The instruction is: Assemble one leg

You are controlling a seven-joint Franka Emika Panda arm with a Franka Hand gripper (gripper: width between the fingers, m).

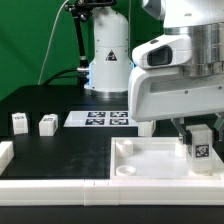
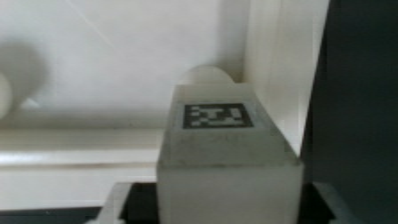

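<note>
My gripper [image 1: 198, 133] is shut on a white leg [image 1: 199, 144] with a black-and-white tag, holding it upright over the near right corner of the large white tabletop [image 1: 150, 165]. In the wrist view the leg [image 2: 222, 140] fills the middle, its tag facing the camera, its far end at a corner socket [image 2: 214, 75] of the tabletop [image 2: 89, 130]. Whether it touches the socket I cannot tell. Two more legs [image 1: 19, 121] [image 1: 47, 124] stand on the black table at the exterior view's left.
The marker board [image 1: 100, 118] lies at the back middle. A white robot base [image 1: 108, 60] stands behind it. White rails [image 1: 40, 185] edge the front and a short white piece [image 1: 4, 152] sits at the left.
</note>
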